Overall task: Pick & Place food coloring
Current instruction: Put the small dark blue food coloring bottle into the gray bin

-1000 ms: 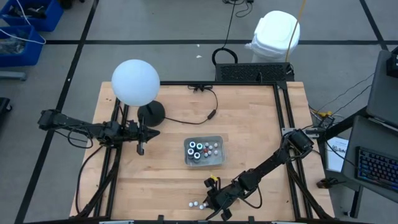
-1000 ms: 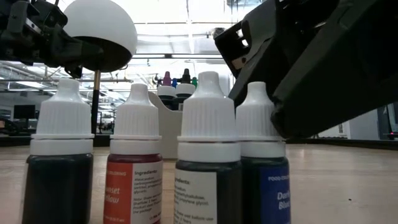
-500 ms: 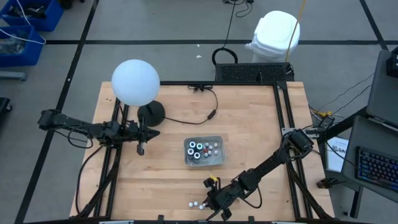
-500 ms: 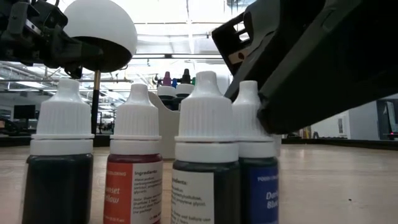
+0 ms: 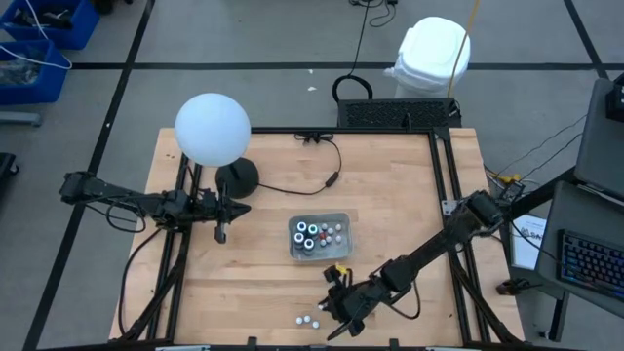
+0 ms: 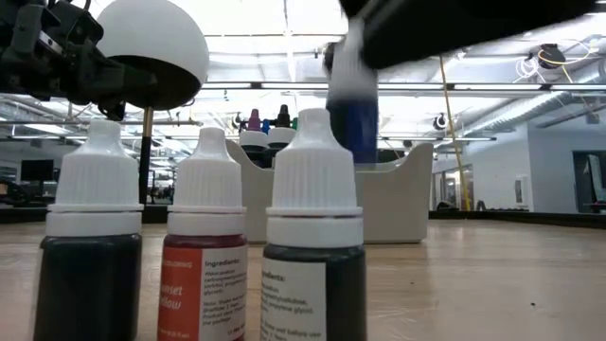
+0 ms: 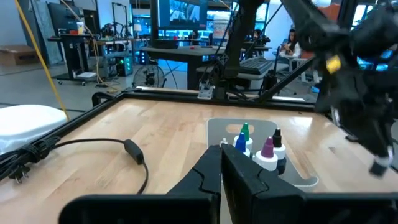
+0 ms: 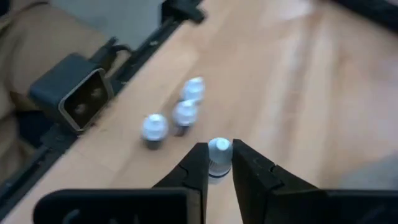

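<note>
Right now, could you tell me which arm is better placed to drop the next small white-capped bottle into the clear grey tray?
The right. Its gripper is shut on a white-capped bottle, lifted off the wooden table near the three standing bottles, short of the clear grey tray. The left gripper is shut and empty, waiting farther off near the lamp base.

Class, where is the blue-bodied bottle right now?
The blue-bodied bottle hangs in the right gripper, lifted above the three bottles left standing at the table's front edge, short of the tray.
</note>
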{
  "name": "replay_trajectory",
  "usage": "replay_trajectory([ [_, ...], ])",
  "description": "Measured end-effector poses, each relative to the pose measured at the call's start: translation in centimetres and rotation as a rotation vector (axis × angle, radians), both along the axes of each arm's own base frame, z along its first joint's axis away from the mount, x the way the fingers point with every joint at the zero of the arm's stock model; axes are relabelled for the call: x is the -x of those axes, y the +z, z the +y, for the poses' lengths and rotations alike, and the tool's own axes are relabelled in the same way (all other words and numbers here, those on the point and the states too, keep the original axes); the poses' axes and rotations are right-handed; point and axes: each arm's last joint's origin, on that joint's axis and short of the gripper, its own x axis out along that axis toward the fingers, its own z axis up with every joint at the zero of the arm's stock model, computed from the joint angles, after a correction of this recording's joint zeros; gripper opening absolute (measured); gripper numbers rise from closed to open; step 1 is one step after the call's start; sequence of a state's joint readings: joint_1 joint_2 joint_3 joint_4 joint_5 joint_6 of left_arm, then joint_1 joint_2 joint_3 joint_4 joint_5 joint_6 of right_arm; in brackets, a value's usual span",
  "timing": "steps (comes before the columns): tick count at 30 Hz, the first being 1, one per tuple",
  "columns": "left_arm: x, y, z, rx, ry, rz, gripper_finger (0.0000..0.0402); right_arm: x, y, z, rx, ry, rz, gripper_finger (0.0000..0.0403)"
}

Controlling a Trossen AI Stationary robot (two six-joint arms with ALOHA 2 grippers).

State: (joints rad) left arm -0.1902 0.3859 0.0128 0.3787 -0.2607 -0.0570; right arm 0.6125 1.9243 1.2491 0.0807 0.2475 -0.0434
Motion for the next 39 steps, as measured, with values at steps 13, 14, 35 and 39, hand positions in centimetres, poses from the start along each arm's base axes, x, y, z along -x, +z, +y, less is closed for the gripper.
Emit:
replay_trajectory([
  [13, 0.0, -0.1, 0.0, -0.003, 0.001, 0.008, 0.0017, 4.6, 6.9, -4.3, 0.015, -0.125, -0.160, 0.0042],
  [14, 0.0, -0.1, 0.0, -0.003, 0.001, 0.008, 0.0017, 5.1, 6.7, -4.8, -0.011, -0.140, -0.190, 0.0042],
  [35, 0.0, -0.1, 0.0, -0.080, 0.002, 0.017, 0.0017, 14.1, -1.2, -13.6, -0.212, -0.486, -0.446, 0.0043],
  [39, 0.0, -0.1, 0.0, -0.081, 0.003, 0.017, 0.0017, 13.7, -1.1, -14.0, -0.250, -0.415, -0.419, 0.0043],
])
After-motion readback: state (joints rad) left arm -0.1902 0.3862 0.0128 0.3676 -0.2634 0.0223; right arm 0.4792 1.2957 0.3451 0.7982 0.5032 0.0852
